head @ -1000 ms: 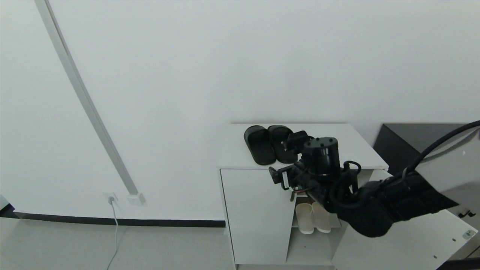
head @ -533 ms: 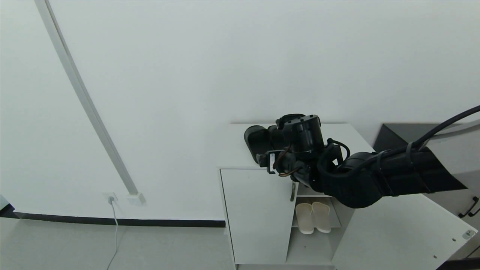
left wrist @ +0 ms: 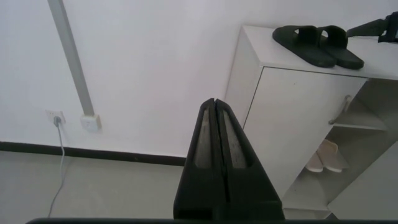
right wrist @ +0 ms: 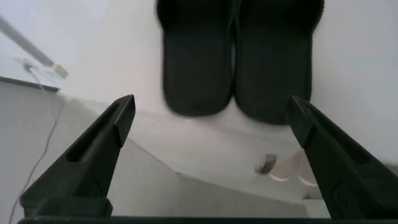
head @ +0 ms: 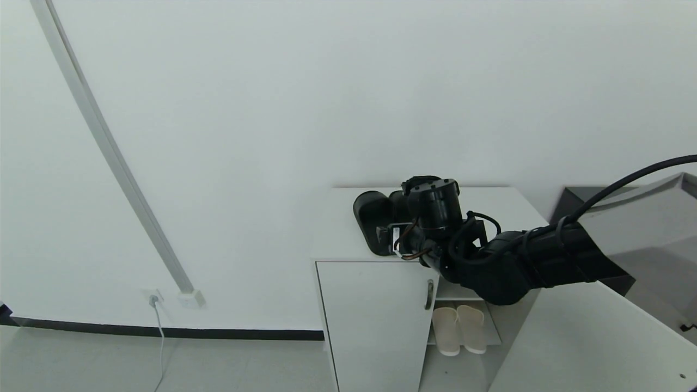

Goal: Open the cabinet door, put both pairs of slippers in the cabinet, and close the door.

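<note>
Head view had the white cabinet (head: 506, 209) set against the wall, and the black slippers (head: 367, 215) sat side by side on top of the cabinet, close to its front edge, above the shut door. The right arm (head: 517, 261) stretched across the cabinet's top, and the right gripper (right wrist: 211, 109) hung just above that black pair. Its jaws were spread wide apart, though not as wide as the pair, and nothing was held. Down inside the cabinet, the cream slippers (head: 460, 329) lay together on a shelf (head: 493, 335). The cabinet's door on the robot's right (head: 588, 348) stood swung wide open. The other door (head: 375, 326) was shut, with its handle (head: 429, 294) at the inner edge. The left gripper (left wrist: 215, 106) sat well apart from the cabinet, out in front of its shut-door side, jaws pressed together on nothing. A wall socket (head: 154, 298) with a cable (head: 160, 343) plugged in was low on the wall, well off from the cabinet on that same side
</note>
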Controlling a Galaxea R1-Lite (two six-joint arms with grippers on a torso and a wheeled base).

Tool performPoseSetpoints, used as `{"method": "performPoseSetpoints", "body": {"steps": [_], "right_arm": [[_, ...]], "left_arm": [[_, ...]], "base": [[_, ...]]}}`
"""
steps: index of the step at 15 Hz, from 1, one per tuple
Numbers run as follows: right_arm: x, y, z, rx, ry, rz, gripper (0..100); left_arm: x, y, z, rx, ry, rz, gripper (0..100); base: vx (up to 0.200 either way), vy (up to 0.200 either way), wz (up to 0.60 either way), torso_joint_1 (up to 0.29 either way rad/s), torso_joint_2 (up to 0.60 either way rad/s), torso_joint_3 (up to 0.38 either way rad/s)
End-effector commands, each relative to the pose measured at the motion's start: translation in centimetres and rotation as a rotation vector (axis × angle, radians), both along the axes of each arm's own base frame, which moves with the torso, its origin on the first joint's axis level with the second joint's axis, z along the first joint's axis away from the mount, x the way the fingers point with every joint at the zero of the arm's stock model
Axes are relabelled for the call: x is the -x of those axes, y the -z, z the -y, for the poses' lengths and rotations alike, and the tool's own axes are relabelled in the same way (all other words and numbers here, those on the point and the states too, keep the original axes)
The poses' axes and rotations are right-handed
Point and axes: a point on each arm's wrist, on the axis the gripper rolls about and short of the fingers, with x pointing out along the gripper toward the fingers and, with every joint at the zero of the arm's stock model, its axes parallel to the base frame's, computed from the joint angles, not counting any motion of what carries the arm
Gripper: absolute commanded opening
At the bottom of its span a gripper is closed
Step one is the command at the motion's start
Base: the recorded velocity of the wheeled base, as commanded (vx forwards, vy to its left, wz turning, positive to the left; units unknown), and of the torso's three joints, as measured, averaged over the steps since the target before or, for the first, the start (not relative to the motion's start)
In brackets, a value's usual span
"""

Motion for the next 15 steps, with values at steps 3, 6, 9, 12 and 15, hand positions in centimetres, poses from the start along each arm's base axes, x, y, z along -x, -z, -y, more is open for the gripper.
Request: {"method": "performPoseSetpoints", "body": {"steps": [3, 6, 9, 12, 15], "right_arm": [[-1.2, 3.0, -0.7, 0.021, 0.007, -0.012, 100], [-2.0, 4.5, -0.8, 0.026, 0.008, 0.015, 100], [-3.7, 6.4, -0.6, 0.060, 0.013, 0.089, 100], [-5.0, 7.2, -0.9, 0.063, 0.019, 0.106, 100], [-6.6, 6.8, -1.0, 0.069, 0.035, 0.112, 100]], "left_arm": [[0.0, 0.0, 0.0, 0.001, -0.001, 0.000, 0], [0.0, 0.0, 0.0, 0.003, -0.003, 0.000, 0], [0.0, 0.0, 0.0, 0.001, -0.003, -0.002, 0], [0.0, 0.0, 0.0, 0.003, -0.003, -0.002, 0], [0.0, 0.0, 0.0, 0.003, -0.003, -0.002, 0]], "base": [[0.200, 0.000, 0.00, 0.007, 0.00, 0.001], [0.067, 0.000, 0.00, 0.001, 0.00, -0.001], [0.000, 0.000, 0.00, 0.000, 0.00, 0.000], [0.000, 0.000, 0.00, 0.000, 0.00, 0.000], [0.000, 0.000, 0.00, 0.000, 0.00, 0.000]]}}
